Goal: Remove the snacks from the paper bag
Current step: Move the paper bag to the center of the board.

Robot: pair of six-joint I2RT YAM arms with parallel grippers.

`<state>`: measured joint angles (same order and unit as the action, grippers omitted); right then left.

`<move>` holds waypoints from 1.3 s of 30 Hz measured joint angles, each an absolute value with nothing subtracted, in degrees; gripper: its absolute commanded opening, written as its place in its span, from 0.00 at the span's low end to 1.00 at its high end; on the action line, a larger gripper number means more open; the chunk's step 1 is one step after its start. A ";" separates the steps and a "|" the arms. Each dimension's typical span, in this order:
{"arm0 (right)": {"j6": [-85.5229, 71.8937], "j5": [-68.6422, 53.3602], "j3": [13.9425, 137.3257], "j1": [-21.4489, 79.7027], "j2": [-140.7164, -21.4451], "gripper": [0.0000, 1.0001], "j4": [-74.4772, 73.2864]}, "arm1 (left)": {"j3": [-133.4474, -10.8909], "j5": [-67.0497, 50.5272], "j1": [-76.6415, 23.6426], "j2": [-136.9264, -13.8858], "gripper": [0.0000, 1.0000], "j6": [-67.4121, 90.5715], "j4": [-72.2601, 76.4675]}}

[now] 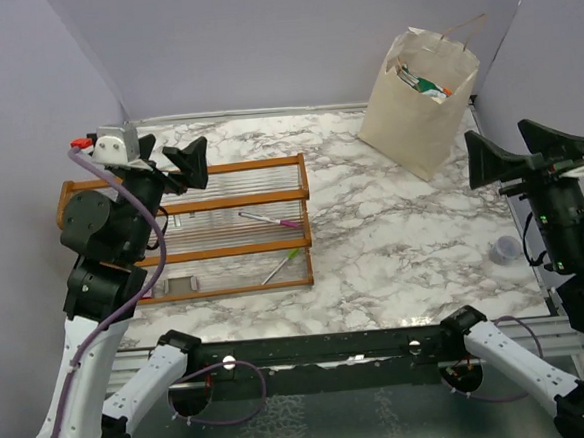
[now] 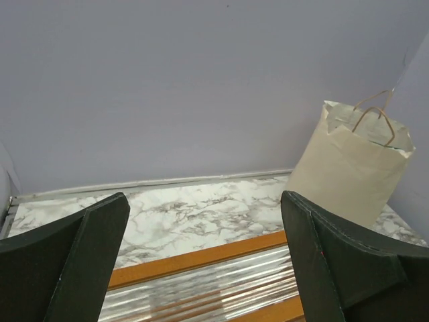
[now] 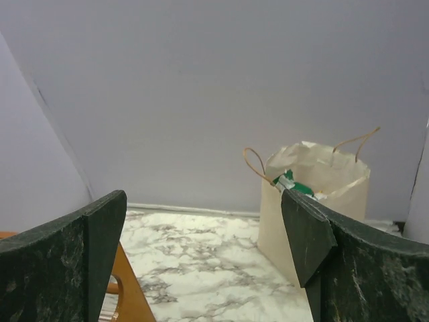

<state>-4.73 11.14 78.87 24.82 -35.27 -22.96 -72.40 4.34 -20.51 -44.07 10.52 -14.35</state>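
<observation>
Back right corner of table [image 1: 404, 241]: paper bag [image 1: 415, 110], upright, top open, snacks [image 1: 425, 82] showing inside, green-white pkt uppermost. L side: your left gripper [image 1: 165, 156], raised above rack [image 1: 228, 167], arm folded at elbow, aimed toward the back; jaws spread wide, nothing held. R edge: your right gripper [image 1: 520, 153], raised off table, pointing twd bag; jaws wide apart, empty. Both grippers well apart from bag.
</observation>
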 measured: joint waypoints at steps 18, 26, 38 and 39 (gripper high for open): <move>-7.27 31.20 73.80 43.24 -54.04 0.99 -24.40 | -65.91 4.38 -16.80 -51.94 0.99 9.08 -6.70; 1.41 40.97 72.05 44.64 -59.75 0.99 -16.60 | -62.89 4.38 -16.12 -52.05 0.99 8.40 -2.07; 5.30 36.18 85.47 24.77 -78.81 0.99 -14.26 | -61.82 4.43 -15.81 -52.18 0.99 8.23 2.48; 5.06 34.70 87.57 22.72 -81.38 0.98 -14.57 | -61.69 4.54 -15.81 -52.18 0.99 8.16 2.76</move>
<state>5.06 34.70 87.57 22.72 -81.38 -14.57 -61.69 4.54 -15.81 -52.18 8.16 2.76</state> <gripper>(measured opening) 0.995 0.991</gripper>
